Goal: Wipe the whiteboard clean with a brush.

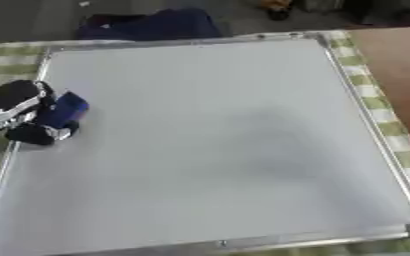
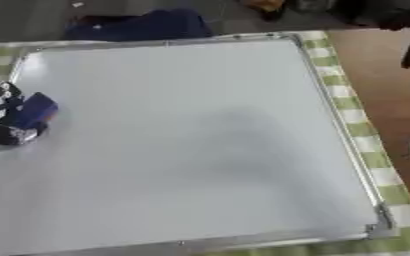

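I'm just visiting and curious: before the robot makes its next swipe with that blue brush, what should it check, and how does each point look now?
1. Brush in left hand, fingers curled round it: ok.
2. Brush resting on whiteboard: ok.
3. Marks left to wipe: none visible, cannot tell.
4. Board lying flat on checked cloth: ok.
5. Right hand out of the path: not in view, cannot tell.

Left hand (image 1: 20, 112) — fingers curled, gripping

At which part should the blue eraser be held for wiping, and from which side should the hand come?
Hold the blue eraser across its narrow sides, coming from the board's left edge, as the left hand does now; its wiping face then probably lies flat on the whiteboard.
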